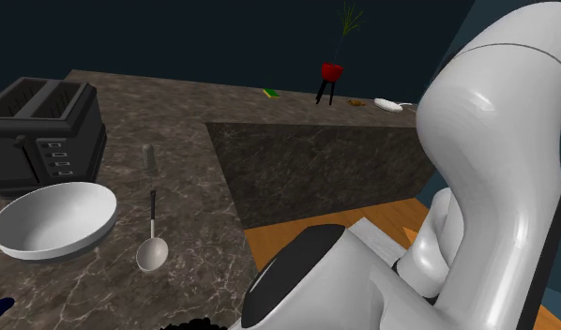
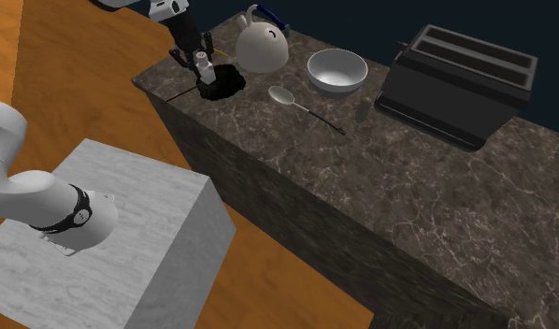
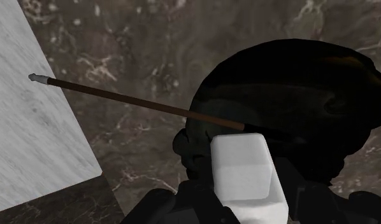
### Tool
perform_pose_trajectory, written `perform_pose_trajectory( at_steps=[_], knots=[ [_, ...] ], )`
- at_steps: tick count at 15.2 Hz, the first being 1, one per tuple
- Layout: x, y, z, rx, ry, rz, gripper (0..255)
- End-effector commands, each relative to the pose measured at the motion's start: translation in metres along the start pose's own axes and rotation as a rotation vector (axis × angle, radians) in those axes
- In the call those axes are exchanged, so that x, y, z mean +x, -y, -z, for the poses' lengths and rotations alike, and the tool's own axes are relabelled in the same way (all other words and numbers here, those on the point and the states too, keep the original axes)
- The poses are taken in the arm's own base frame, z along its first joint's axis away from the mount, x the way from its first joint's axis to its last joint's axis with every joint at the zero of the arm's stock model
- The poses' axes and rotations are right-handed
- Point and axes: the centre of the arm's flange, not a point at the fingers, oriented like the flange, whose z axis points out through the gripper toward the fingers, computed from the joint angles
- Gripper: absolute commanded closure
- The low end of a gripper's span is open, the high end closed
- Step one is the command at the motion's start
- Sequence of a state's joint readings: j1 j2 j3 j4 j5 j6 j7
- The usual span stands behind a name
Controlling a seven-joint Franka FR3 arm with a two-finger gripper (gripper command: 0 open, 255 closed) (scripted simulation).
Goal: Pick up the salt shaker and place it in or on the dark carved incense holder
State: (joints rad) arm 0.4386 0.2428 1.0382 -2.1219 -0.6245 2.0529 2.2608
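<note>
At the counter's corner, gripper (image 2: 199, 62): we log it closed on the salt shaker (image 3: 241, 170), one black finger on either side of the white block.
Salt shaker, location: held upright between the fingers, at the edge of the incense holder (image 2: 223, 84) nearest the corner; we cannot tell whether its base touches the holder.
Incense holder: dark, lumpy and carved, low on the counter; a thin brown incense stick (image 3: 119, 99) runs out from it past the counter's edge.
Step in hand, our judgement: placing, with the lift done and the release not yet made.
Handling advice: we would centre the shaker over the broad dark body, away from the stick, lower it straight, and open only once it is seated, since the carved top looks uneven and could tip it.
Risk: a sideways nudge to the stick, or a drop from height.
Surface: counter (image 2: 408, 178) of dark, pale-veined stone, L-shaped in the shoulder view.
Other items on it: white kettle (image 2: 261, 45) just beside the holder, then white bowl (image 2: 337, 87), spoon (image 2: 282, 94), black toaster (image 2: 460, 75); a red pot (image 1: 331, 71) with a plant well apart.
Room: orange wood floor (image 2: 72, 84), dark blue wall (image 1: 222, 37), pale marbled stand (image 2: 128, 215).
</note>
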Motion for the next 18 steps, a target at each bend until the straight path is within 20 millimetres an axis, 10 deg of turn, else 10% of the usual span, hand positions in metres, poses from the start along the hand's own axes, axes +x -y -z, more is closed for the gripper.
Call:
perform_pose_trajectory(
  at_steps=[1, 6, 10, 18],
  knots=[
    [0.0, 0.0, 0.0, 0.0, 0.0, 0.0, 0],
    [0.0, 0.0, 0.0, 0.0, 0.0, 0.0, 0],
    [0.0, 0.0, 0.05, 0.0, 0.0, 0.0, 0],
    [0.0, 0.0, 0.05, 0.0, 0.0, 0.0, 0]
  ],
)
